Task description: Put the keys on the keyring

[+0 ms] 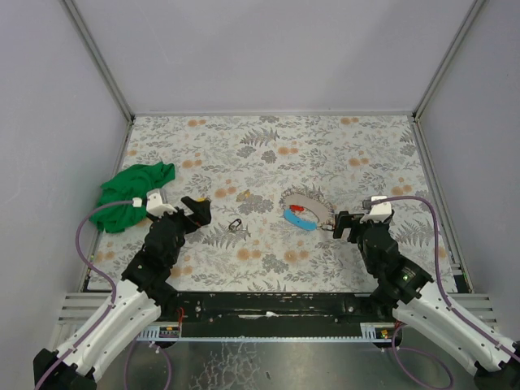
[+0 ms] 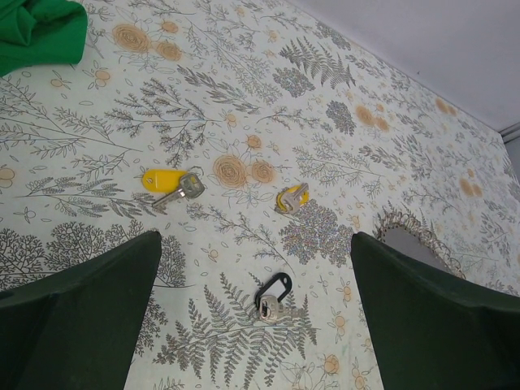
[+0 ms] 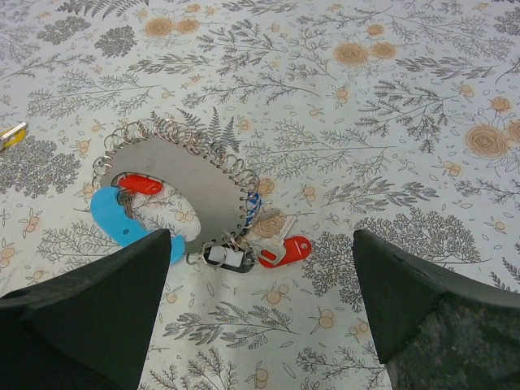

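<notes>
Both claws are spread wide with nothing in them: the left claw [image 2: 253, 240] hovers over a loose black-tagged key [image 2: 274, 294] on the flowery table [image 1: 325, 154], with a yellow-tagged key [image 2: 171, 180] and a smaller yellow one [image 2: 292, 197] lying a bit further out. The right claw [image 3: 262, 236] hangs just above the keyring [image 3: 187, 183], a grey plate edged with little rings, with a blue tag [image 3: 122, 223], a red tag [image 3: 140, 184] and a red-tagged key [image 3: 284, 250] at its rim. Off on the left side there's a green cloth [image 1: 134, 195] bunched up.
</notes>
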